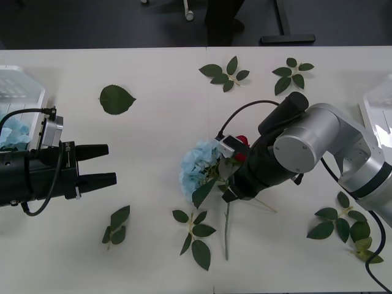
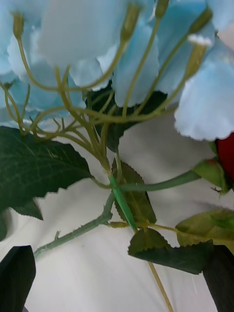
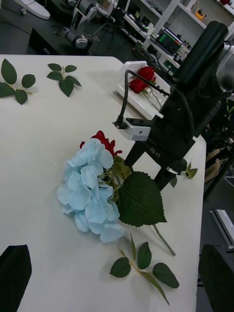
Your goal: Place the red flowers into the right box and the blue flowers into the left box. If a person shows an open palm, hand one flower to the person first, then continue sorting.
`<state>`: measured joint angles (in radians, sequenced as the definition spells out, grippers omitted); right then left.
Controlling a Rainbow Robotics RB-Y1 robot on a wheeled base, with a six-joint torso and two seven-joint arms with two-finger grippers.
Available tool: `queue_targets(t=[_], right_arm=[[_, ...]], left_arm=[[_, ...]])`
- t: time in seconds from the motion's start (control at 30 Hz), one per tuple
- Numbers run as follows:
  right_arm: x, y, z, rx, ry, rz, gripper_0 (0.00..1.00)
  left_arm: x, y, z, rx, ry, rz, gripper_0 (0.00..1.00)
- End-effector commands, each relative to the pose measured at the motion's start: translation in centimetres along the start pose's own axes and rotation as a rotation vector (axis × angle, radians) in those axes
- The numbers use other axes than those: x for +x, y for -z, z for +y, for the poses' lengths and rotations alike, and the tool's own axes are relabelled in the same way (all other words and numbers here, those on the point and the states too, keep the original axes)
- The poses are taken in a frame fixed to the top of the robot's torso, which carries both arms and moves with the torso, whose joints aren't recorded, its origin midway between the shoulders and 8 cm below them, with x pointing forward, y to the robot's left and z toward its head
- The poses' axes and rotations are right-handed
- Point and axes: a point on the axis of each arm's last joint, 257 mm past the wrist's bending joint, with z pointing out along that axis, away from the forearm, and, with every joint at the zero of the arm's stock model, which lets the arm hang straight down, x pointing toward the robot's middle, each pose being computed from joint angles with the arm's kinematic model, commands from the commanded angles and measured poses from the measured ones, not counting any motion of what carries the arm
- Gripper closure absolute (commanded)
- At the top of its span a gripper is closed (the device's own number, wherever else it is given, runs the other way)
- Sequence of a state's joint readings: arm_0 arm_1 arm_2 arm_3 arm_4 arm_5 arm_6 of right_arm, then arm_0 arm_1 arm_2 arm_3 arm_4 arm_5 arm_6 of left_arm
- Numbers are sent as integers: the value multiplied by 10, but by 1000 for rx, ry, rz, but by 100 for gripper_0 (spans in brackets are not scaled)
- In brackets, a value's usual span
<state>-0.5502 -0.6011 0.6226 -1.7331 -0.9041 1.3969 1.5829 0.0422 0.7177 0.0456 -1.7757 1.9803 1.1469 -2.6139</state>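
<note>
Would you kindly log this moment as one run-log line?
right gripper: open, over crossed stems | blue flower and red flower: on table | left gripper: open, waiting

L gripper (image 1: 103, 165) fingers apart, high over table (image 1: 153, 122), well apart from flowers | R gripper (image 1: 229, 184) down at blue flower (image 1: 199, 168) + red flower (image 1: 242, 146) mid-table, fingers hidden | left box (image 1: 27, 92) holds blue | leaf sprigs (image 1: 195, 236) scattered
</note>
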Motion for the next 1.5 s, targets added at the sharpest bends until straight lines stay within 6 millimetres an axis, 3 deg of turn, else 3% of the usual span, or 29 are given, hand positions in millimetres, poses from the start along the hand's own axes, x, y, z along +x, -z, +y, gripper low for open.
queue_targets(t=[0.03, 0.27, 0.47, 0.53, 0.7, 0.83, 1.13, 1.3, 1.4, 1.5], right_arm=[[-35, 1, -1, 43, 9, -51, 0], [-44, -20, -15, 116, 30, -39, 0], [-41, -23, -16, 120, 34, -30, 1], [-41, -23, -16, 122, 36, -32, 11], [-39, -24, -18, 128, 29, -26, 77], [-39, -24, -20, 132, 23, -27, 98], [-43, -16, -29, 132, -14, -47, 100], [-53, 6, -44, 102, -73, -96, 100], [-64, 31, -61, 79, -130, -148, 100], [-62, 52, -80, 59, -199, -172, 100]], left_arm=[[7, 5, -3, 6, -85, 27, 0], [7, 5, -3, 6, -85, 27, 0], [7, 5, -3, 6, -85, 27, 0], [7, 5, -3, 6, -85, 27, 0], [7, 5, -3, 6, -85, 27, 0], [7, 5, -3, 6, -85, 27, 0], [7, 5, -3, 6, -85, 27, 0], [7, 5, -3, 6, -85, 27, 0], [7, 5, -3, 6, -85, 27, 0], [7, 5, -3, 6, -85, 27, 0]])
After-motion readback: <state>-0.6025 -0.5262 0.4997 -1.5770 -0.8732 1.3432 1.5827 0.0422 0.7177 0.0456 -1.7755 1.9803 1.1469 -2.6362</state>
